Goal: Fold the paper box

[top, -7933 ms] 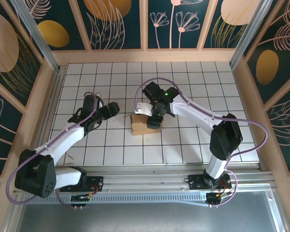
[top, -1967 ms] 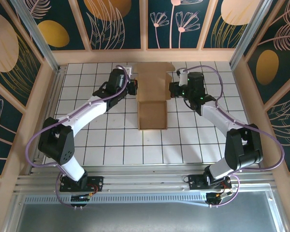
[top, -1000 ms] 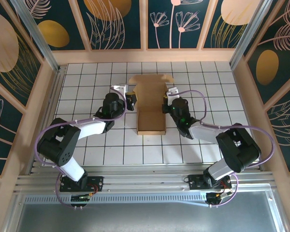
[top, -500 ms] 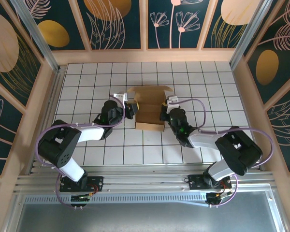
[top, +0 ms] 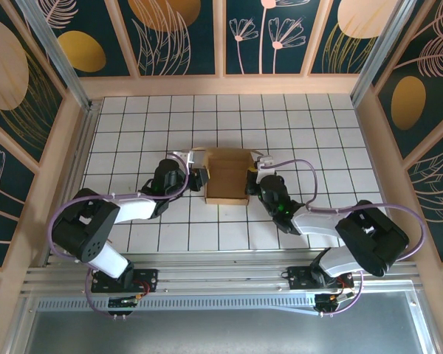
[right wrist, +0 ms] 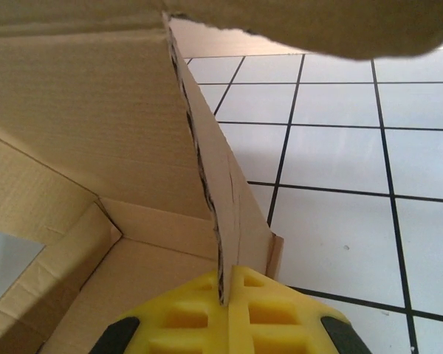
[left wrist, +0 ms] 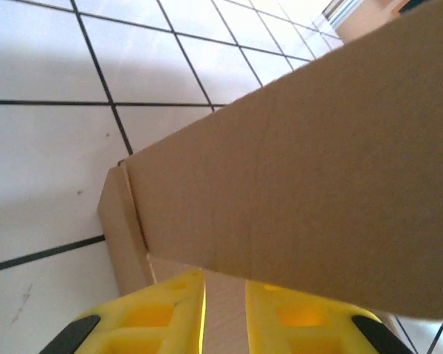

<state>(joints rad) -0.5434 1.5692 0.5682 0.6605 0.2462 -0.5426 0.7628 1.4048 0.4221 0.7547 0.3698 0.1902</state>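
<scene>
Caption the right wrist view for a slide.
Right gripper, jaws shut on an upright wall of the paper box, over the white gridded table.

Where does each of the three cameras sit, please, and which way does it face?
Top external: fixed above and behind the arms, looking down on the tiled table; both arms show whole, the left gripper and right gripper flanking the paper box.
Left wrist: low on the left arm, facing the box's outer wall; its yellow fingers show at the bottom.
Right wrist: low on the right arm, looking along a box wall; its yellow fingers pinch that wall's edge.
Shared: all three see the box and white tiles.
</scene>
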